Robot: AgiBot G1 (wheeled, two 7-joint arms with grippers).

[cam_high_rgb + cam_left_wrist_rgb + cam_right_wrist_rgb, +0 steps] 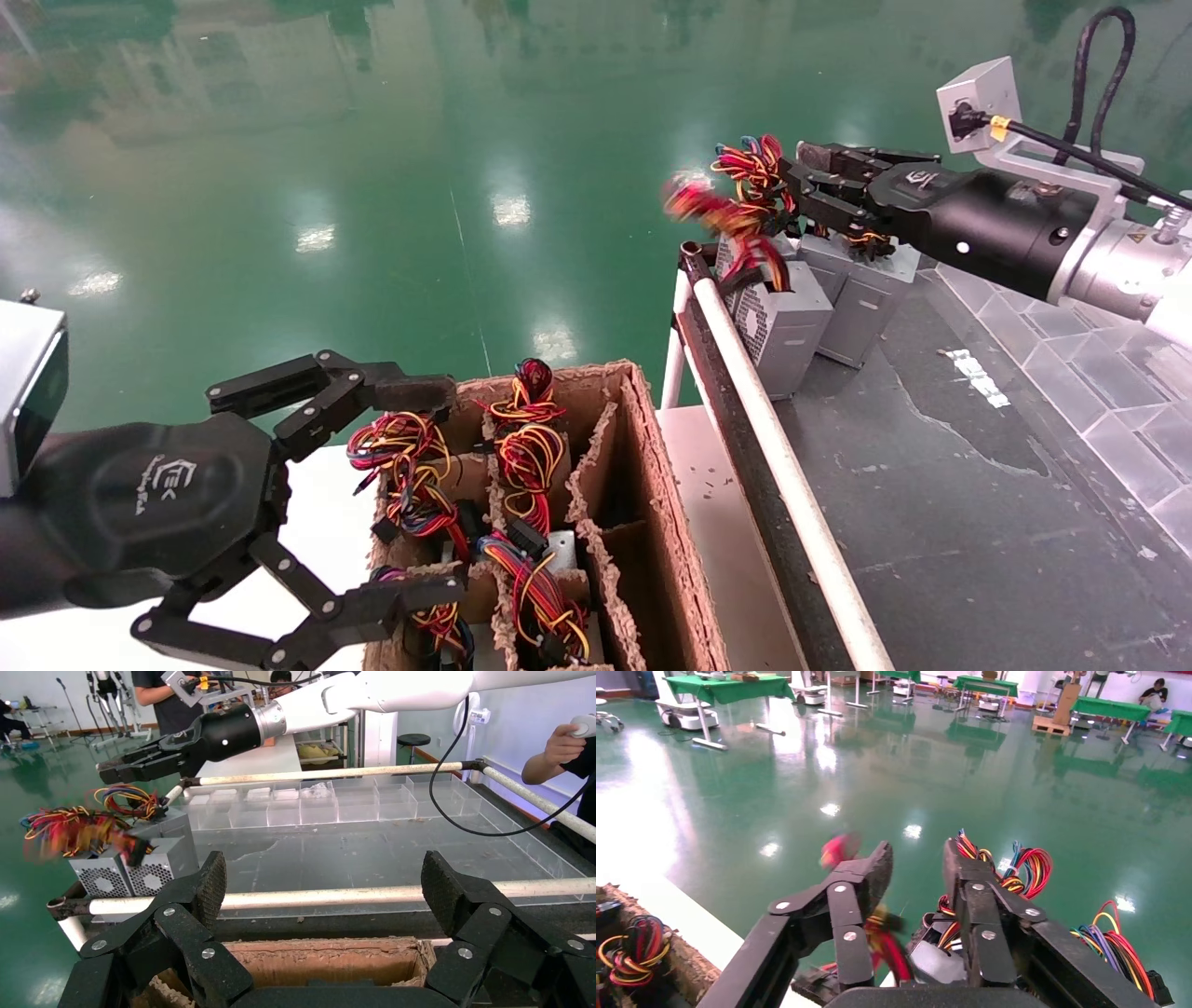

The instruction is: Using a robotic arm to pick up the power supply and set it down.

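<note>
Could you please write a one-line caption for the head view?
Right gripper above power supplies on the table's far corner; left gripper open beside the cardboard box.

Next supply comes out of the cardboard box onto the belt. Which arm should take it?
Left, probably. The left gripper hangs open right beside the cardboard box, level with its wire bundles. The right gripper is far off, over the power supplies already standing on the belt's corner.

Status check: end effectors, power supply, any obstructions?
Right end effector over the wire bundle, fingers parted, nothing clamped. Left end effector open over the cardboard box. Power supply standing on the grey table beside another unit.
</note>
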